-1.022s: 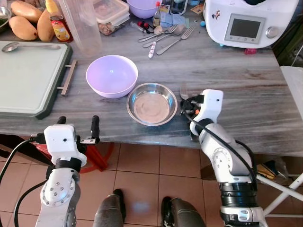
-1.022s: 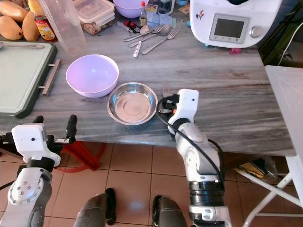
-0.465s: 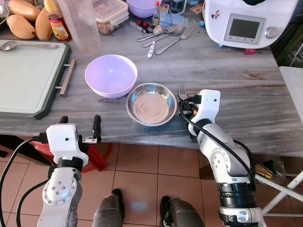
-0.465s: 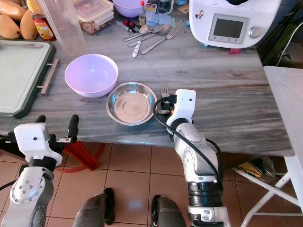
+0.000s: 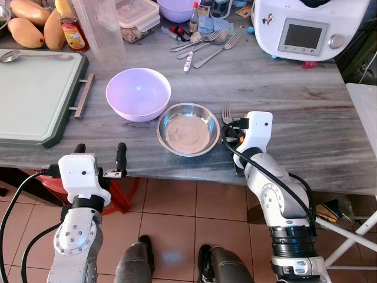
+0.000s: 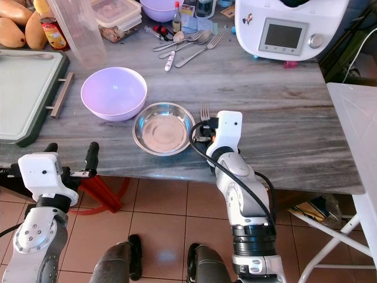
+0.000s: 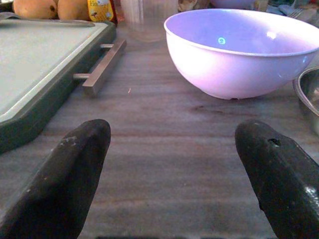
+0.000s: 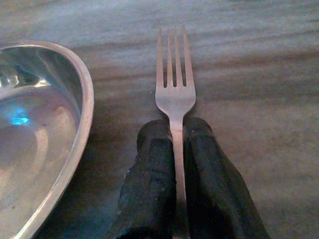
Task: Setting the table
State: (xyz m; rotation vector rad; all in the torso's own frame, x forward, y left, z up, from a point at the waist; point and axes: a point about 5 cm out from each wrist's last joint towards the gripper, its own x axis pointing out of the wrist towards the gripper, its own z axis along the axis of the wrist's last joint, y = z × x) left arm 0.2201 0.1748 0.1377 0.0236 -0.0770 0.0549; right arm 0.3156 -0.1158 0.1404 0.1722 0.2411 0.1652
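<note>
Beside the steel bowl (image 5: 188, 128), right tool (image 8: 175, 144) clamps fork (image 8: 174, 89) low over the surface (image 5: 294, 88), tines forward, apparently for placement alongside. Left tool (image 7: 174, 169) hangs spread, empty.

The right gripper (image 8: 174, 134) sat at centre right of the head view, its two black fingers (image 8: 154, 169) pressed together on a fork (image 8: 174, 89). At lower left, the left gripper (image 5: 99, 154) was level, fingers (image 7: 75, 164) spread wide apart, holding nothing.

home kitchen | stone counter (image 5: 306, 100) | food processor (image 5: 303, 26) | cutlery (image 5: 206, 44)
</note>
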